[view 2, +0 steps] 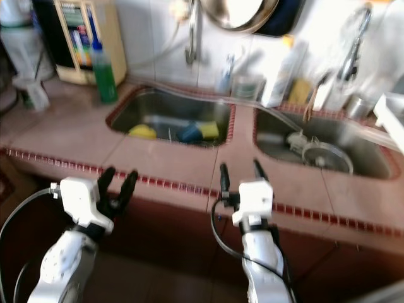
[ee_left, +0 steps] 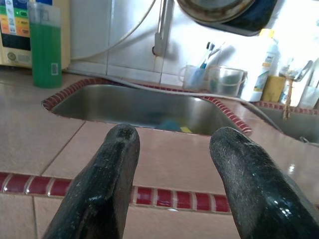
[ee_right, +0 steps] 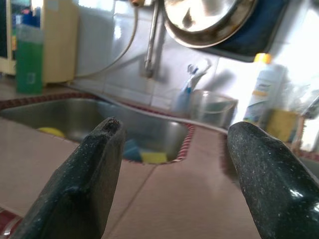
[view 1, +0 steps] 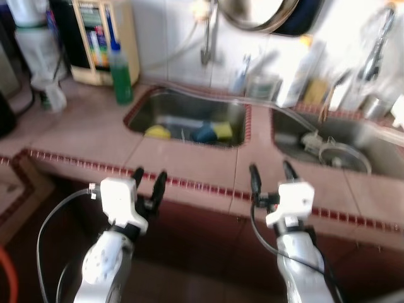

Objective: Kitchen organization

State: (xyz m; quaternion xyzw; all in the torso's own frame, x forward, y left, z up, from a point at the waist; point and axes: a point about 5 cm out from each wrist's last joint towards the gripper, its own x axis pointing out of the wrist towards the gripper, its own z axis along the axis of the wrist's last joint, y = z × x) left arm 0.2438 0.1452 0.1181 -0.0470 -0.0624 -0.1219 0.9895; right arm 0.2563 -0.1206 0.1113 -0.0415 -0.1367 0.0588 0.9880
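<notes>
Tiles in pale pink, edged with a dark red strip, cover the tabletop (view 1: pixel 82 136) in the left eye view, which is slightly blurred. Two steel sinks are sunk into it: the left sink (view 1: pixel 165 107) holds a yellow item (view 1: pixel 158 132), a blue item (view 1: pixel 204 133) and a yellow-green sponge (view 1: pixel 223 130); the right sink (view 1: pixel 372 148) holds a round wire strainer (view 1: pixel 344 156). A green bottle (view 1: pixel 121 72) stands near the left sink's far corner, just before a cream appliance (view 1: pixel 101 39). The left end effector (view 1: pixel 149 177) and the right end effector (view 1: pixel 273 172) hover at the tabletop's front edge, fingers spread, gripping nothing.

Right eye view: a large metal pan (view 2: pixel 243 12) hangs on the wall to the right of a tap (view 2: pixel 190 35).

Left wrist view: two black fingers (ee_left: pixel 102 184) stand apart with nothing between them, aimed at the left sink; a cup with toothbrushes (ee_left: pixel 195 75) and a white bottle (ee_left: pixel 263 67) stand behind it.

Right wrist view: the fingers (ee_right: pixel 82 184) are wide apart and bare, over the tiles between the sinks.
</notes>
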